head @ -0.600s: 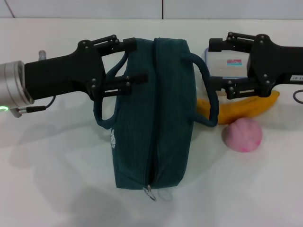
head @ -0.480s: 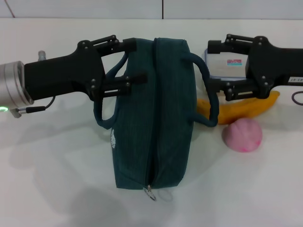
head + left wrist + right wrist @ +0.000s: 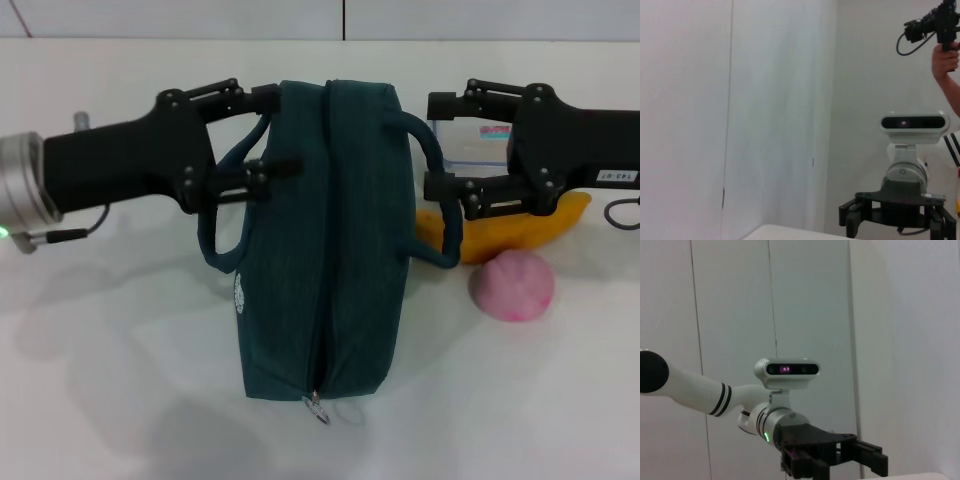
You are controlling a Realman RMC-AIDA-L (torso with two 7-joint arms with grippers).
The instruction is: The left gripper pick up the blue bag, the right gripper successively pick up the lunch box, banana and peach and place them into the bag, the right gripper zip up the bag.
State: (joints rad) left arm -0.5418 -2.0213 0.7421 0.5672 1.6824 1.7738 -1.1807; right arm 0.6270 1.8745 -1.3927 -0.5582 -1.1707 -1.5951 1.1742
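The blue bag (image 3: 325,240), soft ribbed fabric, lies zipped on the white table (image 3: 120,400), ring pull nearest. Just right sit the round pink peach (image 3: 513,284) and the curved banana (image 3: 520,226). The left gripper (image 3: 270,132) spreads its fingers wide around one loop handle; it should close squarely on the strap. The right gripper (image 3: 432,145), fingers wide, hovers at the other loop handle, the translucent lunch box (image 3: 478,146) beyond.

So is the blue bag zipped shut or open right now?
Shut: on the blue bag the top seam runs closed to the ring pull at its near end.
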